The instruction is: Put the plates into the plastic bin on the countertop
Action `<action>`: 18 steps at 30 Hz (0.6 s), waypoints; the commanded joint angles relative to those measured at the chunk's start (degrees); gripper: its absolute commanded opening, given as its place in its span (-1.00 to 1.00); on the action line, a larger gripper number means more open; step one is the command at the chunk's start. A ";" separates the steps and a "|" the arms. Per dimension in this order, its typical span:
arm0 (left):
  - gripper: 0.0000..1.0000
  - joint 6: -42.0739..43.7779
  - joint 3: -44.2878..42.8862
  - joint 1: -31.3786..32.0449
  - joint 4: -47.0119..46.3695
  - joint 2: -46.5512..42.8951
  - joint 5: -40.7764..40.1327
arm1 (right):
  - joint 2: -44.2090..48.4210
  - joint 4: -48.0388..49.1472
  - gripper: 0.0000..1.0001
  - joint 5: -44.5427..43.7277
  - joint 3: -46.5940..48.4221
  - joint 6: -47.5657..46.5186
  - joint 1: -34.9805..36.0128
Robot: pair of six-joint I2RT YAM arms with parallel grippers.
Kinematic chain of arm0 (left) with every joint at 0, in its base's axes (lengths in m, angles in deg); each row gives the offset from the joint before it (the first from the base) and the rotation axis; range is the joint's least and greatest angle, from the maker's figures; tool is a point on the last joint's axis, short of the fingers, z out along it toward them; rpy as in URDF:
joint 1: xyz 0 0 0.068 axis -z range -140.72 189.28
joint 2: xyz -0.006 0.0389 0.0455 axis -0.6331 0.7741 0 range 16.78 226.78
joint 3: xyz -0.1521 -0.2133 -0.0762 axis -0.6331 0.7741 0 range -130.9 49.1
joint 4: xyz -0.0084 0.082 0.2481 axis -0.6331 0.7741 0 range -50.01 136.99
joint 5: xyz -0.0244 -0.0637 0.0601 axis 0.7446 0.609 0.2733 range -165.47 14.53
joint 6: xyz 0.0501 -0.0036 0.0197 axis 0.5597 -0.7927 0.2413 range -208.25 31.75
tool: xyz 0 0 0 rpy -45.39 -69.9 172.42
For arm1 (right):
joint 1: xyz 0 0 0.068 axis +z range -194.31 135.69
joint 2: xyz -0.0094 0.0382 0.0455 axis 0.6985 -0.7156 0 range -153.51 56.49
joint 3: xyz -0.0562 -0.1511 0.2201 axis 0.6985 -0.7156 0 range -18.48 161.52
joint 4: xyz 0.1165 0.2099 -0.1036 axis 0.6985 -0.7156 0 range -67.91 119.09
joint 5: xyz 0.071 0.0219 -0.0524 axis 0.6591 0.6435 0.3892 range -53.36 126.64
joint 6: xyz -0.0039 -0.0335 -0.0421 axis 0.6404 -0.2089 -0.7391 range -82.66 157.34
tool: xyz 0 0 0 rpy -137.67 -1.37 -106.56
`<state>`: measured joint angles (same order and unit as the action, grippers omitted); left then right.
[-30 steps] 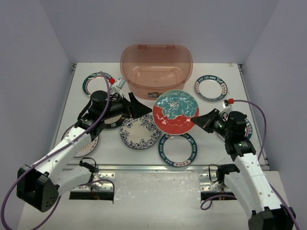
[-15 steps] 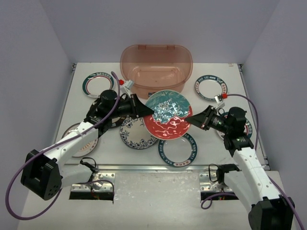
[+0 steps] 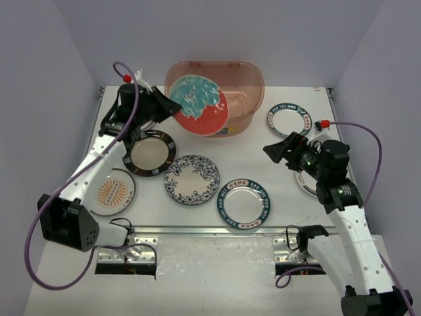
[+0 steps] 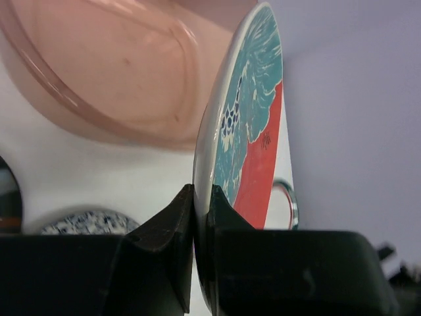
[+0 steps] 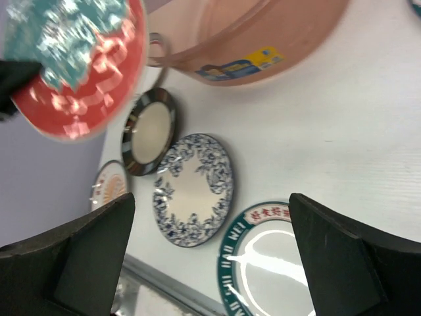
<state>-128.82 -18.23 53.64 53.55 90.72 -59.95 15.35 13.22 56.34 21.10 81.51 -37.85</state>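
Note:
My left gripper [image 3: 172,108] is shut on the rim of the red-teal floral plate [image 3: 197,105], which stands on edge in the air in front of the left part of the plastic bin [image 3: 248,99]. In the left wrist view the fingers [image 4: 177,217] pinch the plate's white edge [image 4: 243,131], and the bin [image 4: 99,72] lies behind. My right gripper [image 3: 276,150] hangs open and empty over the right of the countertop [image 3: 276,178]. In front of its wide jaws [image 5: 210,257] lie the blue-white floral plate [image 5: 194,191] and a teal-rimmed lettered plate [image 5: 276,263].
On the countertop lie a dark-rimmed cream plate [image 3: 150,153], the blue-white floral plate [image 3: 192,179], a teal-rimmed plate [image 3: 243,201], an orange sunburst plate [image 3: 113,192] and another teal-rimmed plate [image 3: 289,120]. A further plate [image 3: 304,183] is half hidden under my right arm.
The red-teal plate passed from my right gripper to my left. The left shut on it and carried it up to the bin's left; the right opened and drew back.

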 commanded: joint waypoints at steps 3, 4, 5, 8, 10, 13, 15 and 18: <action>-1.00 -3.81 -21.10 -3.14 -6.53 20.06 -2.72 | 1.49 -7.62 0.98 -8.67 2.78 -7.90 -0.13; -1.00 -3.68 -24.93 -3.20 -5.78 23.78 -2.17 | 1.69 -7.77 0.98 -7.94 2.94 -8.33 -0.13; -1.00 -3.26 -30.17 -3.20 -4.54 28.24 -1.63 | 1.75 -8.07 0.98 -7.17 2.88 -8.40 -0.13; -1.00 -2.08 -48.16 -3.20 -0.57 39.68 -0.82 | 2.81 -8.44 0.98 -5.58 2.14 -8.49 -0.19; -1.00 -0.92 -56.28 -3.20 3.83 48.14 -0.45 | 3.42 -8.87 0.98 -4.66 1.83 -8.80 -0.19; -1.00 0.17 -65.25 -3.25 6.46 56.23 -0.85 | 4.51 -9.39 0.98 -3.87 1.49 -9.37 -0.13; -0.99 0.54 -66.10 -3.38 4.51 57.89 -1.07 | 4.86 -9.74 0.97 -3.29 1.75 -9.63 -0.13; -0.84 1.12 -66.44 -3.47 1.57 61.00 0.27 | 5.15 -10.15 0.98 -2.47 1.99 -9.91 -0.13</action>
<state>-127.22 -78.52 50.24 63.76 153.71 -63.77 19.78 2.79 52.44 21.22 73.28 -37.83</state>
